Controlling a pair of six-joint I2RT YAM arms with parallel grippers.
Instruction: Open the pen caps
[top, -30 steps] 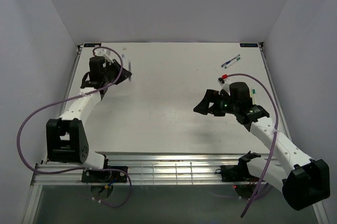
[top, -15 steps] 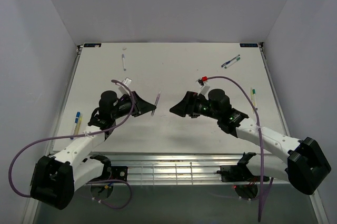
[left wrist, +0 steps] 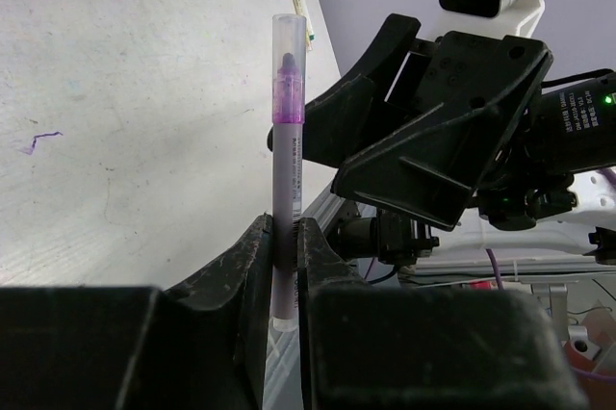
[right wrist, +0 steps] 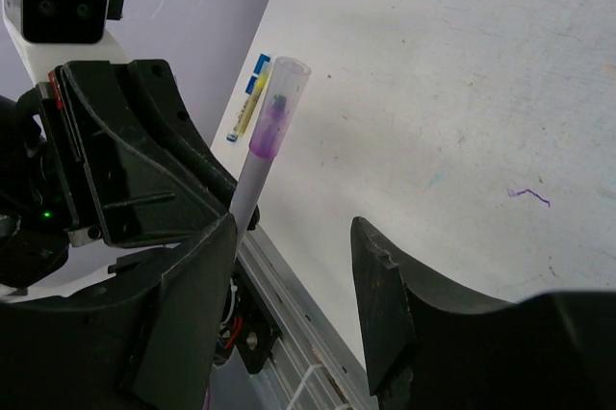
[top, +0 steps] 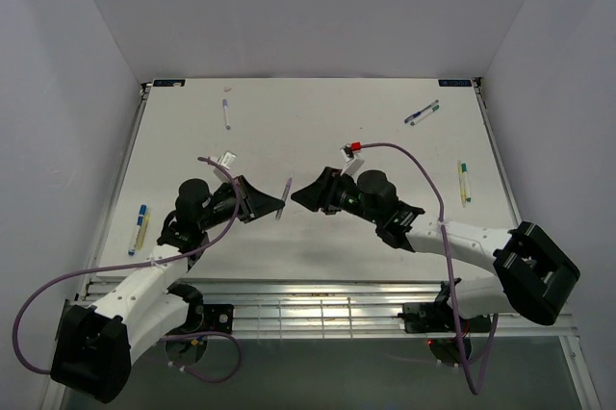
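Note:
My left gripper [top: 275, 204] is shut on the pale grey barrel of a purple pen [top: 285, 194] and holds it above the table's near middle. In the left wrist view the jaws [left wrist: 285, 237] clamp the lower barrel [left wrist: 287, 179]. The clear, purple-tinted pen cap [left wrist: 286, 54] is on the far end. My right gripper [top: 300, 192] is open and faces it from the right. In the right wrist view the capped end [right wrist: 279, 102] stands beyond my left finger [right wrist: 188, 275], not between the jaws [right wrist: 294, 266].
Other pens lie on the table: one at the back left [top: 226, 114], a blue and green pair at the back right [top: 422, 113], a green and yellow pair at the right edge [top: 464, 182], a blue and yellow pair at the left edge [top: 140, 227]. A metal rail [top: 318, 309] borders the near edge.
My left arm has brought the purple pen from the back left to the near middle. My right gripper has moved left, close to the pen, still open.

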